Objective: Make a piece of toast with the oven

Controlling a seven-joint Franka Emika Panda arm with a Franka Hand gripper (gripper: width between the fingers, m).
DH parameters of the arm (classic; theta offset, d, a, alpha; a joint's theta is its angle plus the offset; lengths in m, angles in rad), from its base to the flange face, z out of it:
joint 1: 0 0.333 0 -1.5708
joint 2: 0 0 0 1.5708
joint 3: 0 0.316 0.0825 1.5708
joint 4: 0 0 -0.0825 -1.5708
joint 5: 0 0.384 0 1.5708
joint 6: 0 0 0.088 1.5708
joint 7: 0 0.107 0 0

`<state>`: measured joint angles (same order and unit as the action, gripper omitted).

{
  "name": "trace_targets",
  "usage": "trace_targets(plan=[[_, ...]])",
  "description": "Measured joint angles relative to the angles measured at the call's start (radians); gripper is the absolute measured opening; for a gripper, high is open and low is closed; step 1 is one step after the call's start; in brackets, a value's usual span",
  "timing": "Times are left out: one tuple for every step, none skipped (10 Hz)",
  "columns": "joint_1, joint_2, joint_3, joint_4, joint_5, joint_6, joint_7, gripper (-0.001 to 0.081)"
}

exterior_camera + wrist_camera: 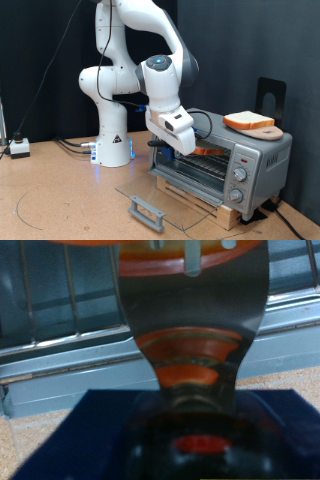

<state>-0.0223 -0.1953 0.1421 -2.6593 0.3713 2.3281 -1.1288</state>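
One piece of toast (249, 122) sits on an orange-brown wooden board (262, 131) on top of the oven (225, 160), towards the right of the exterior view — it is up on the roof, not inside. The oven itself stands at the right of the desk (60, 200) with its glass door (160, 196) dropped fully open, lying flat towards the near side, handle (146, 211) outermost. So the opening step looks done.

Now the gripper (186, 146) — it is right at the oven's mouth, at the left end of the opening, level with the wire rack (70, 310). There is an orange-red patch just beside it in the exterior view, and the wrist view shows orange shapes up close with the rack bars behind, but the close-up is too blurred to name them. Whether the fingers are apart or closed, or gripping anything, I cannot tell.

My read: the work in hand is at the rack. Any move here calls for a level, straight path through that opening — the frame and the lowered door leave little room for the hand.
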Motion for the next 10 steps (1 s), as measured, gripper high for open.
trace_targets(plan=[[0.000,0.006,0.003,-0.001,-0.001,0.009,0.011,0.0398],[-0.007,0.012,0.003,-0.001,-0.027,0.017,0.022,0.0398],[-0.021,0.017,-0.001,-0.004,-0.072,0.031,0.025,0.0398],[-0.045,0.020,-0.009,-0.006,-0.120,0.034,0.025,0.0398],[-0.071,0.021,-0.022,-0.006,-0.167,0.032,0.019,0.0398],[-0.095,0.024,-0.039,-0.004,-0.199,0.025,0.008,0.0398],[-0.118,0.027,-0.058,0.000,-0.214,0.011,-0.015,0.0398],[-0.137,0.034,-0.081,0.006,-0.217,-0.009,-0.045,0.0398],[-0.150,0.039,-0.105,0.017,-0.198,-0.043,-0.075,0.0398],[-0.157,0.041,-0.128,0.036,-0.157,-0.092,-0.105,0.0398]])
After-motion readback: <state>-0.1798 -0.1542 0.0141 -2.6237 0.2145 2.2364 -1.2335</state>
